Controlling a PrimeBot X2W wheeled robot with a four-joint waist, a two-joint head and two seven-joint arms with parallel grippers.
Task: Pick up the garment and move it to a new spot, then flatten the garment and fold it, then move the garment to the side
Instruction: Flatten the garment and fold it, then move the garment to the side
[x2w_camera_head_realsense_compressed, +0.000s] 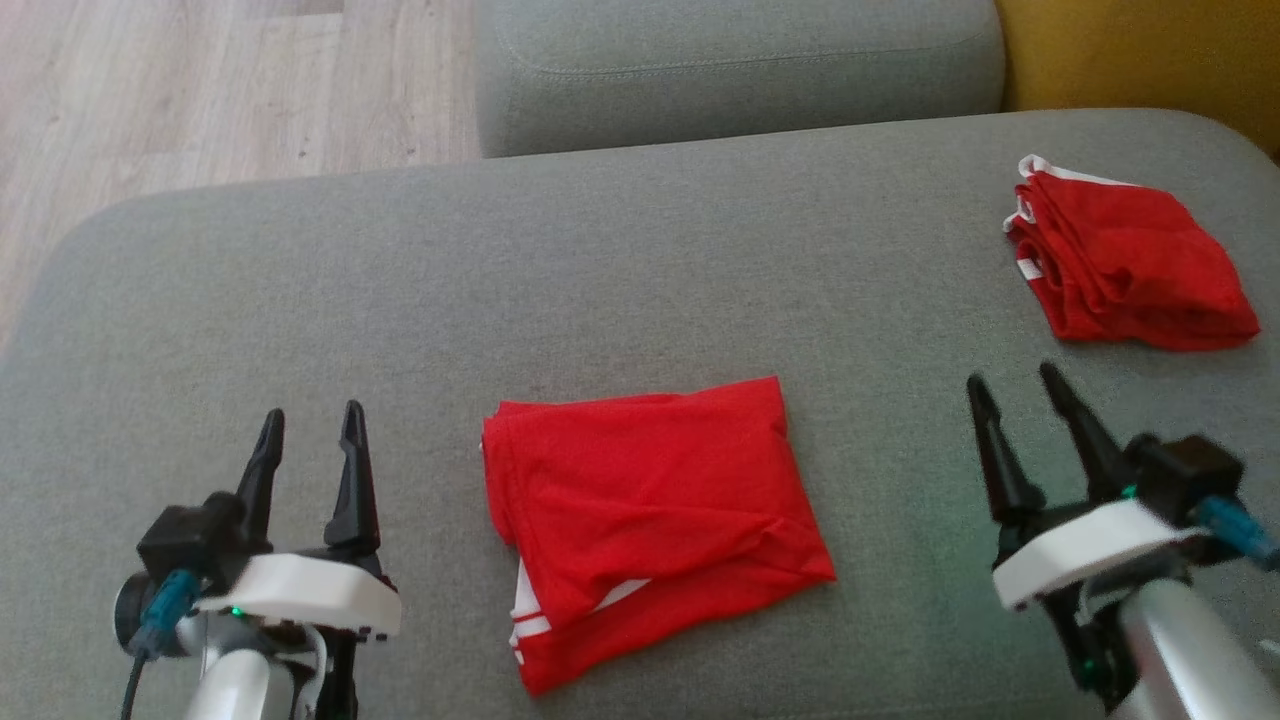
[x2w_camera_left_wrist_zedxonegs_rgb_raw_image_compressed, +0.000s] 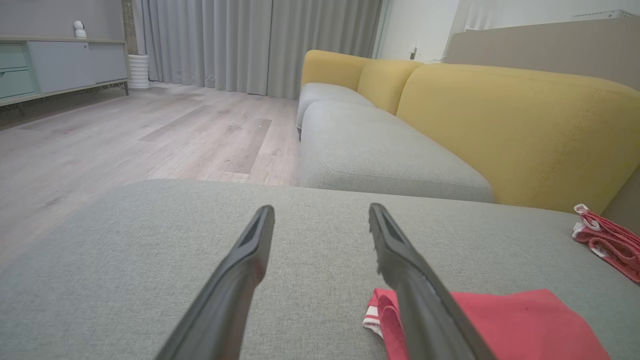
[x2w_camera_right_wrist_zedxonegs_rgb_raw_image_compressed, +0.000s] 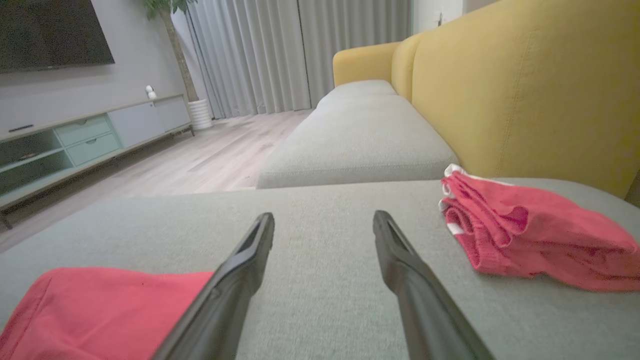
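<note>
The folded red garment (x2w_camera_head_realsense_compressed: 650, 500) is lying in the middle of the grey cushion (x2w_camera_head_realsense_compressed: 640, 250), right between the two claws. It is sitting to the right of the left claw (x2w_camera_head_realsense_compressed: 314, 412) and to the left of the right claw (x2w_camera_head_realsense_compressed: 1012, 376), apart from both. Its longer side is running across, from one claw toward the other, and it is tilting a little, with white stripes peeking out at the near left corner. The left claw is looking a bit nearer to it. Both claws are standing wide open, pointing away from the robot, holding nothing and touching no cloth. A second red pile (x2w_camera_head_realsense_compressed: 1130, 265) is resting far off to the right, near the yellow backrest (x2w_camera_head_realsense_compressed: 1140, 50). I am guessing the fold is done, so moving the middle garment aside is coming next.
</note>
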